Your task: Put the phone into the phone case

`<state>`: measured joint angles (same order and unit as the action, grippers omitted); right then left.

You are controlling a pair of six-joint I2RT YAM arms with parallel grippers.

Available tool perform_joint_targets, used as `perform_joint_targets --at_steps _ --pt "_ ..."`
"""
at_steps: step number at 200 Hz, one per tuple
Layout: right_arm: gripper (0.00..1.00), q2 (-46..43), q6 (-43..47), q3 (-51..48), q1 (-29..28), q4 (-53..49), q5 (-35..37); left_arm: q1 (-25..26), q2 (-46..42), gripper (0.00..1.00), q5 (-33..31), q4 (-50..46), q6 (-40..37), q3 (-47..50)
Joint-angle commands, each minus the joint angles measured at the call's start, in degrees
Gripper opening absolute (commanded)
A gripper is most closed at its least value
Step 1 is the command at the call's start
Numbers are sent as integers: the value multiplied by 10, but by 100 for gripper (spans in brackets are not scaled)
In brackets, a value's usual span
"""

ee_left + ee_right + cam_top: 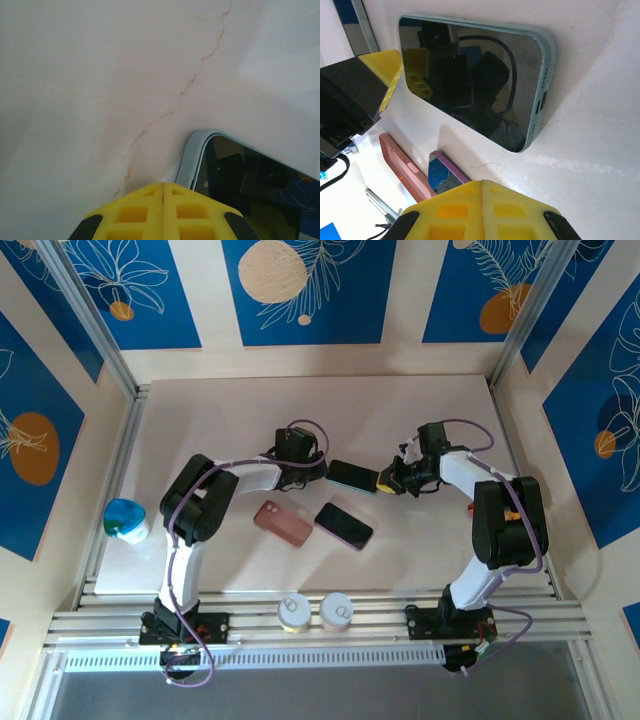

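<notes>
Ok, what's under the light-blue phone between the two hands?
The light-blue phone lies flat, screen up, on the white table. Its back and the tabletop beneath it are covered, so nothing else can be told.

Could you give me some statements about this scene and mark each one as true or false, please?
1. The left gripper and the right gripper are both shut. True.
2. The right gripper holds the pink case. False: the case lies free on the table, beside the purple phone.
3. The light-blue phone lies screen up between the two grippers. True.
4. The two cans stand at the table's far edge. False: they stand at the near edge, between the arm bases.
</notes>
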<state>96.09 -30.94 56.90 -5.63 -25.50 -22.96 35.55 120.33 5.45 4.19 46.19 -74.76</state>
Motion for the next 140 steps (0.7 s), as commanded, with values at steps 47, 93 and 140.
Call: perform_joint_targets --at_steps 47,93,140 --pt "6 12 18 -18 1 15 -11 19 -2 0 -9 -4 13 10" --pt "6 38 20 -12 1 23 -10 33 -4 0 -7 1 22 19" --pt "4 41 21 -6 11 22 -11 33 -12 0 -13 -1 22 28"
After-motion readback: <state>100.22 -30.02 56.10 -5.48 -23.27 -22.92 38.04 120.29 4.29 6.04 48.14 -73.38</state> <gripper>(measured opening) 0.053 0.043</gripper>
